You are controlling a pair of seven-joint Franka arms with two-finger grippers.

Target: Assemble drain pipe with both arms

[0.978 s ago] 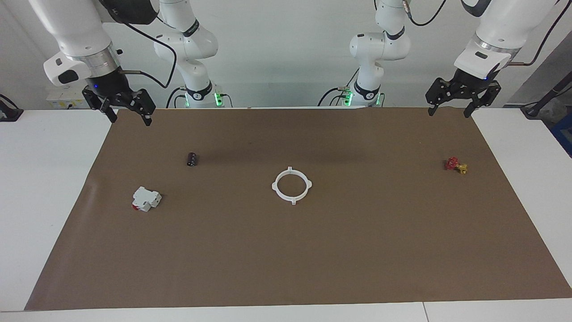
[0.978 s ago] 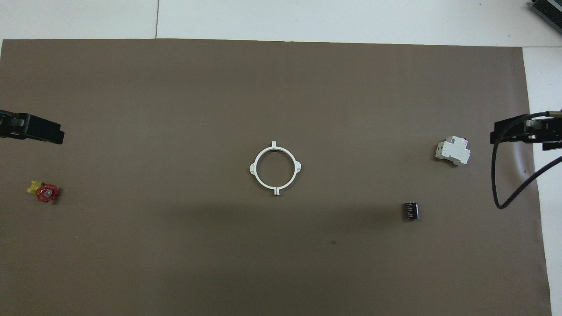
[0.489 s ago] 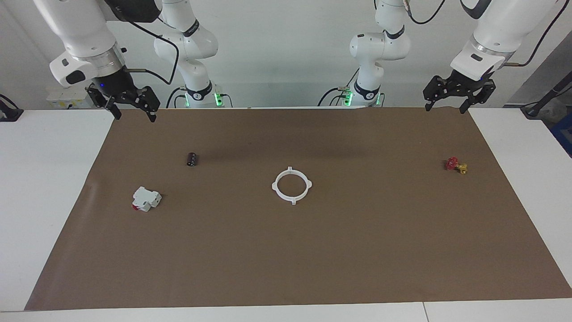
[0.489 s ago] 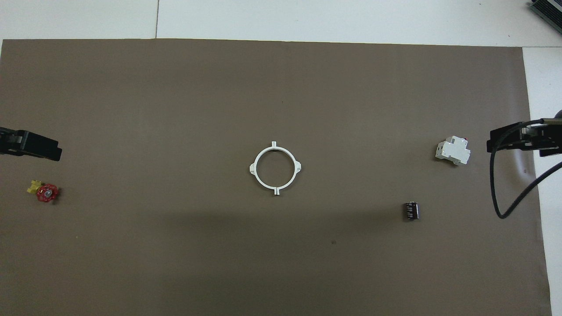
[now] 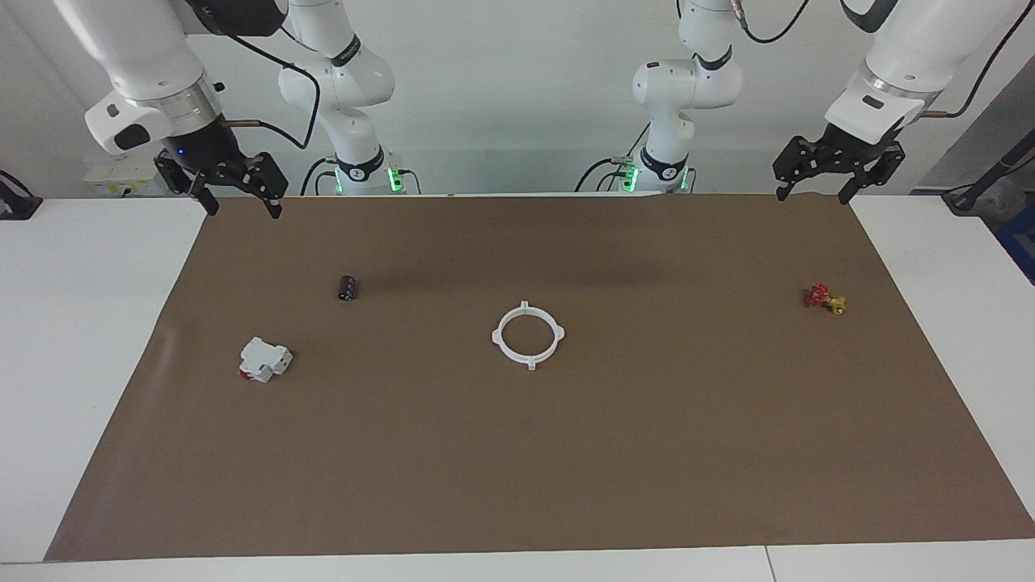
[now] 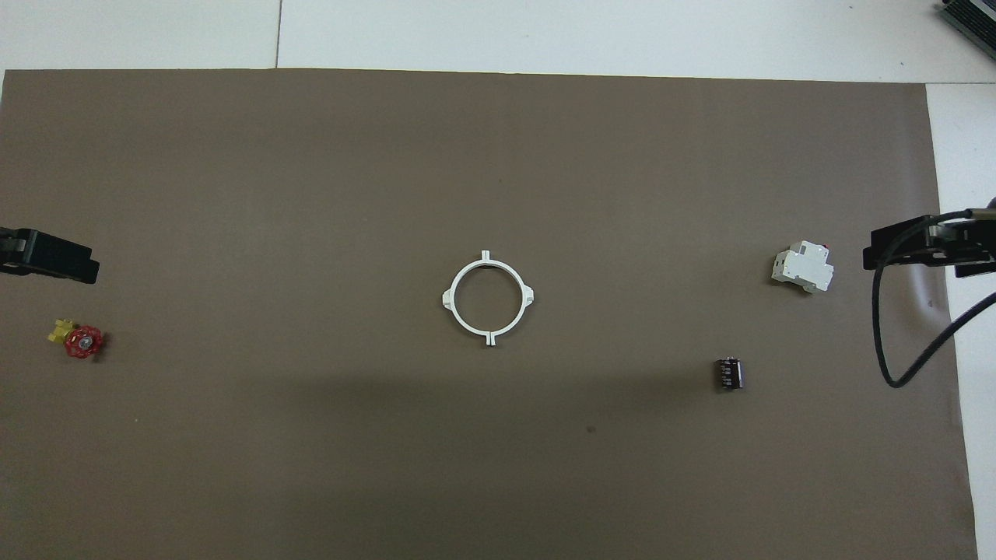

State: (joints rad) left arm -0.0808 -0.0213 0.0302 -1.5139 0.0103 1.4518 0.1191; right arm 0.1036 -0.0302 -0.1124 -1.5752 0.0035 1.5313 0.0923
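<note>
The drain pipe (image 5: 530,360) lies flat on the brown mat in the middle of the table as one joined white ring with outer tabs; it also shows in the overhead view (image 6: 488,334). Nothing touches it. My left gripper (image 5: 813,198) hangs open and empty in the air over the mat's corner at the left arm's end, and shows in the overhead view (image 6: 48,257). My right gripper (image 5: 242,212) hangs open and empty over the mat's corner at the right arm's end, and shows in the overhead view (image 6: 926,247). Both are well away from the ring.
A blocky white piece with a red part (image 5: 264,360) and a small black cylinder (image 5: 348,288) lie toward the right arm's end. A red and yellow valve (image 5: 825,298) lies toward the left arm's end. A black cable (image 6: 883,327) hangs from the right arm.
Both grippers have barely moved, still open. The ring and the other pieces have not moved.
</note>
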